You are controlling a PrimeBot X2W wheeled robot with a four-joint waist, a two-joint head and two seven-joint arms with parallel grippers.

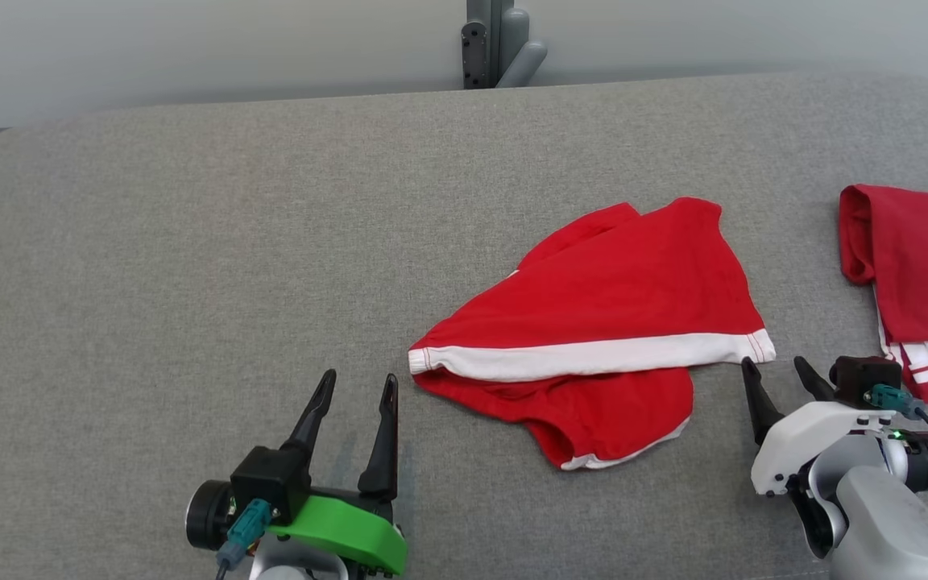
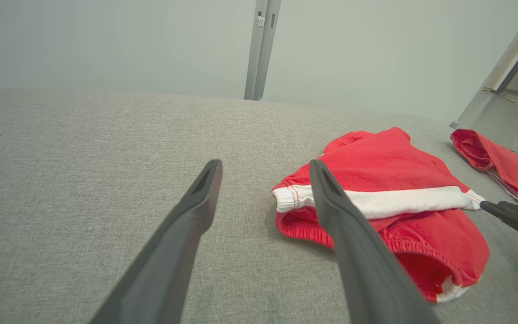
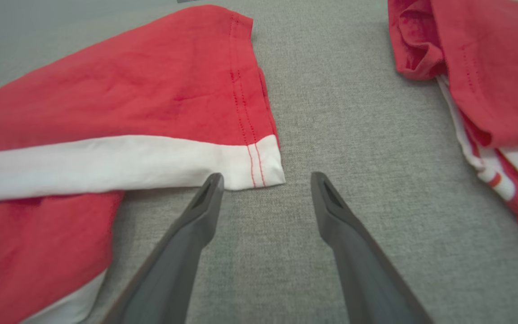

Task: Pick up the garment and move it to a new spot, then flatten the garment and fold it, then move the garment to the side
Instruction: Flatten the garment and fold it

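The garment [image 1: 601, 322] is a pair of red shorts with a white side stripe, lying loosely folded on the grey surface right of centre; it also shows in the left wrist view [image 2: 389, 180] and the right wrist view [image 3: 119, 117]. My right gripper [image 1: 774, 369] stands open just in front of the stripe's hemmed corner, fingers spread with nothing between them [image 3: 265, 180]. My left gripper [image 1: 358, 383] is open too, a short way left of the waistband end, its fingers [image 2: 205, 189] empty over bare fabric.
A second red and white garment [image 1: 915, 282] lies folded at the right edge of the grey padded surface [image 1: 190, 282]. A grey post [image 1: 496, 40] stands behind the far edge against a pale wall. Wide free room lies to the left.
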